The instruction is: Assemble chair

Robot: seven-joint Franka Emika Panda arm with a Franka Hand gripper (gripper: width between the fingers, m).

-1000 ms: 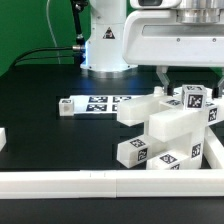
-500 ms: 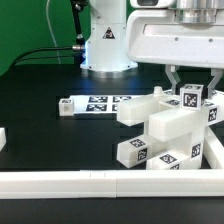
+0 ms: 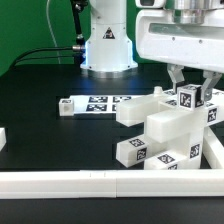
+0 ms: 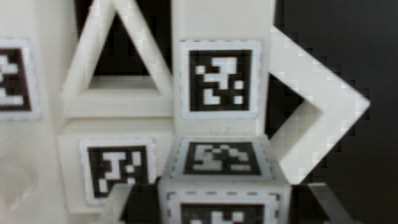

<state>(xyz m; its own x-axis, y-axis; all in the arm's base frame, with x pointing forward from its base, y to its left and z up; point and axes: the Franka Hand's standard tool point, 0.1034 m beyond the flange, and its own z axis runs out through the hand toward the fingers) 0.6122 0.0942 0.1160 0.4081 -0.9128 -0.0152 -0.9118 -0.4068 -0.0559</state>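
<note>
Pincer [image 3: 193,90]: partly closed, its fingers pressed against opposite sides of the top block [image 3: 190,100] of the chair [image 3: 165,130]; the block is gripped. Chair: a stack of white tagged parts standing on the counter [image 3: 50,135] at the exterior view's right, beside the white rail [image 3: 100,181] along the counter's near edge. Marker board [image 3: 95,104]: flat, mid-counter, just beside the chair.
</note>
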